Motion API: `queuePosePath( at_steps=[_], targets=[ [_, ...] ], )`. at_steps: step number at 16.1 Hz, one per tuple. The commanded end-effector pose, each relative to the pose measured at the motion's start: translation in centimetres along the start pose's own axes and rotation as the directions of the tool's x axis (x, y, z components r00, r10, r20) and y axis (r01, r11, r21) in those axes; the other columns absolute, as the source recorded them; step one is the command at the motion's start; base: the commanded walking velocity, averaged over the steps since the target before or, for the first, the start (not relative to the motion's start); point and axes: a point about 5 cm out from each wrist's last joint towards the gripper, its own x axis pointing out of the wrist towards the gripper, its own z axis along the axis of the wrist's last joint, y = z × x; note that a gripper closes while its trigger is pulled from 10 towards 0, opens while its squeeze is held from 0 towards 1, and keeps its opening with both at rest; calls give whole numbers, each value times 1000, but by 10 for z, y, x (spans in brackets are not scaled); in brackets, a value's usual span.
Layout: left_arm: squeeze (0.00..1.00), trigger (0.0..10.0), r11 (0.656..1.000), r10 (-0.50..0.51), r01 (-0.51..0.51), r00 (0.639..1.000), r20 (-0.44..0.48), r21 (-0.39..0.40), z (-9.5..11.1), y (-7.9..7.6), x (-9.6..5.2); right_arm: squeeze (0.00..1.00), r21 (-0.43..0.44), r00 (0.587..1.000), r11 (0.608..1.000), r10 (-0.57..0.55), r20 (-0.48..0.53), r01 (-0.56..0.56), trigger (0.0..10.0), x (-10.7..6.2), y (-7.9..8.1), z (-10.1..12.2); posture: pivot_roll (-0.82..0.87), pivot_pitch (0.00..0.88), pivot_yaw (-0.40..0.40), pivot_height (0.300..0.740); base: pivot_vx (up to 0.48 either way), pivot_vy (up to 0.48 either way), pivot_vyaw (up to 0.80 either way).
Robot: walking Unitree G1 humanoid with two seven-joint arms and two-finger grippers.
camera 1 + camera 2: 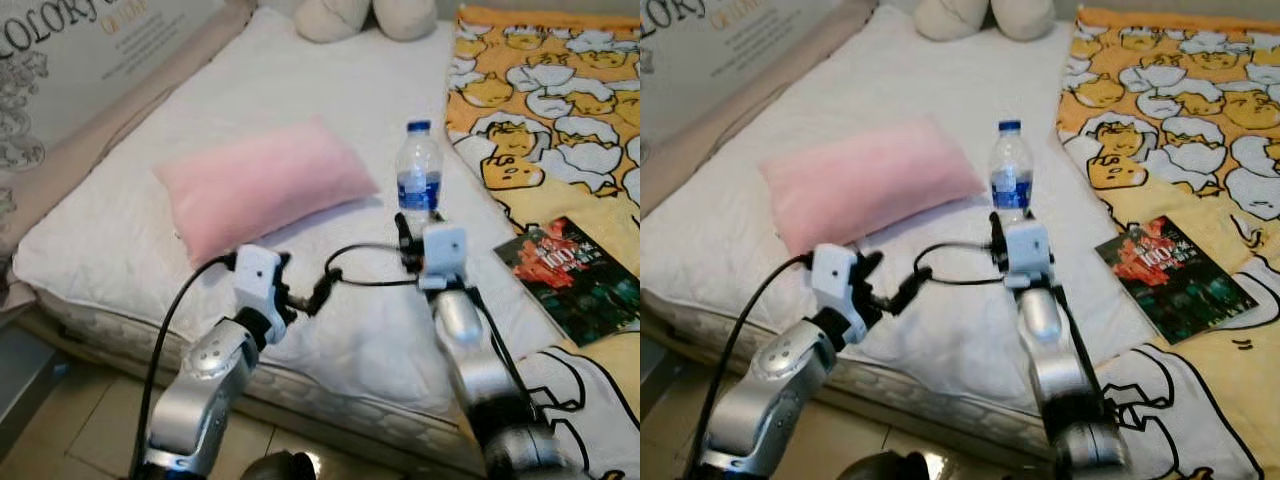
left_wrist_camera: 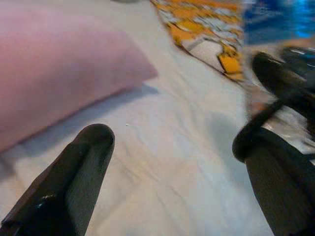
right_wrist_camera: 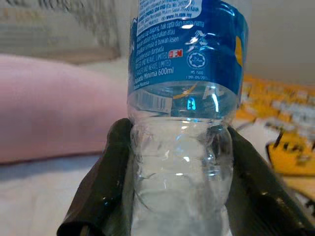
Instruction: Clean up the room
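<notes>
A clear water bottle (image 1: 419, 178) with a blue cap and blue label is upright in the air above a white mattress (image 1: 300, 90), held low on its body by the right gripper (image 3: 177, 167); the wrist view shows one black finger (image 3: 106, 177) pressed to each side of the bottle's narrow waist, below the label, so the pincer is closed onto it. The silver right arm reaches up from 5 o'clock in the head views, its white wrist block just below the bottle. At 9 o'clock from the bottle lies a pink pillow (image 1: 262, 186), its near corner close to the bottle but apart from it. The left gripper (image 1: 305, 298) hovers over the bare sheet at 7 o'clock from the bottle, just off the pillow's front edge; its wrist view shows the two black fingers (image 2: 74, 177) spread wide with only sheet between them, holding nothing. A black cable loops between the two wrists. From 1 to 5 o'clock of the bottle, a yellow blanket (image 1: 560, 110) printed with cartoon figures covers the bed's right side, and a dark book (image 1: 575, 278) with red lettering lies flat on it at 4 o'clock. A pale soft toy (image 1: 365, 17) sits at the bed's far end, at 12 o'clock. A printed board (image 1: 90, 50) leans along the mattress at 10 o'clock.
</notes>
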Motion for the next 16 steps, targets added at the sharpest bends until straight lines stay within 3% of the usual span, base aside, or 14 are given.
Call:
queuePosePath(
  at_steps=[1,3,5,7,9,10,12,14,16],
  targets=[
    [0,10000,981,192,-192,981,2,23,-6,30,-13,0,-69,992,997,-19,123,28,10000,-13,-11,18,-102,0,111,740,0,0,0],
    [0,10000,966,258,-257,964,56,-25,0,38,-16,0,-144,989,989,-11,145,32,10000,-41,-17,16,-111,0,102,740,0,0,0],
    [0,10000,966,255,-257,964,81,20,2,37,-12,0,-130,995,990,-39,89,50,10000,-52,-21,8,-128,0,99,740,0,0,0],
    [0,10000,955,272,-275,961,43,109,-19,45,-30,0,-30,994,995,-96,-47,95,10000,-65,-32,-7,-143,0,108,740,0,0,0],
    [0,10000,946,312,-314,949,47,83,-31,57,-53,0,13,991,997,-68,-115,70,10000,-80,-38,-18,-149,0,113,740,0,0,0],
    [0,10000,933,339,-346,937,85,100,-29,60,-56,0,16,992,999,-46,-117,48,10000,-80,-36,-18,-149,0,110,740,0,0,0],
    [0,10000,926,362,-369,927,93,72,-32,58,-47,0,54,993,998,-23,-114,29,10000,-68,-24,-14,-155,0,111,740,0,0,0],
    [0,10000,950,298,-305,949,106,60,-31,45,-28,0,55,995,998,24,-100,-19,10000,-57,-15,-9,-168,0,100,740,0,0,0],
    [0,10000,959,265,-274,959,104,80,-30,41,-21,0,28,992,999,28,-127,-25,10000,-49,-18,-12,-179,0,103,740,0,0,369]
  ],
)
